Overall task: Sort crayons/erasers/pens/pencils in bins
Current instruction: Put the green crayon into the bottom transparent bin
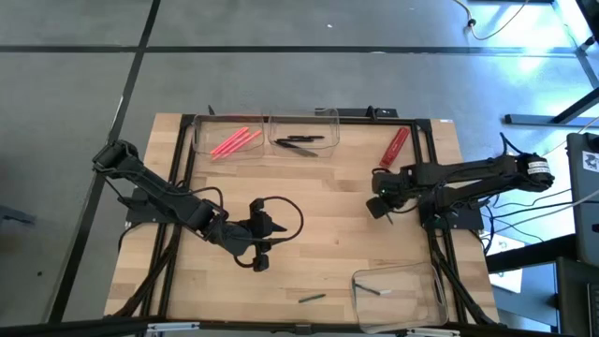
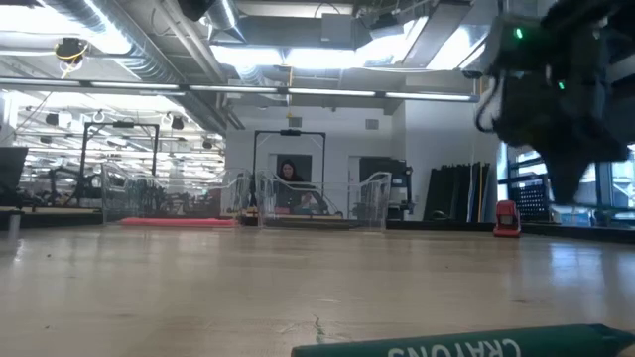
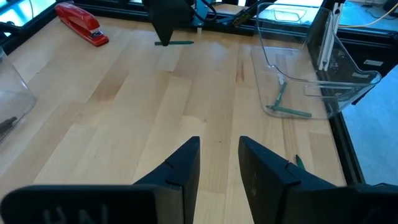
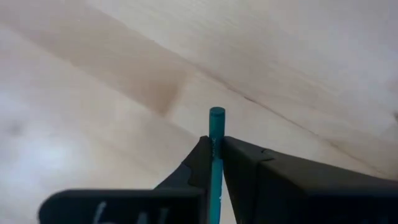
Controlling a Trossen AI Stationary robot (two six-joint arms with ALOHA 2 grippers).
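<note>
Right wrist view tells me most: my right gripper (image 4: 212, 152) has its fingers pinched on a thin teal-green crayon stick (image 4: 216, 134), whose tip pokes out just past the fingertips above the pale wooden desk (image 4: 93, 74). From overhead, that gripper (image 1: 382, 208) sits over the right middle of the desk, well apart from every bin.

My left gripper (image 3: 219, 163) hangs over the desk's centre with fingers spread and nothing between them; I leave it waiting.

At the far edge stand two clear plastic rectangular bins side by side: one (image 1: 201, 140) holds bright pink-red sticks (image 1: 234, 142), the other (image 1: 329, 120) holds black sticks (image 1: 301, 142). A third clear bin (image 1: 432, 290) sits at the near right corner with two dark green sticks (image 1: 376, 291) inside, so I judge that is where my crayon belongs. Another dark green stick (image 1: 312, 299) lies loose on the desk just beside that bin. A red stapler (image 1: 394, 146) rests at the far right.

My worry is the grip: the crayon is held near its end along the fingers, so a quick swing could let it slide or pivot out. Releasing too high or over the bin's rim could bounce it back onto the desk, and a low approach risks nudging the light bin.
</note>
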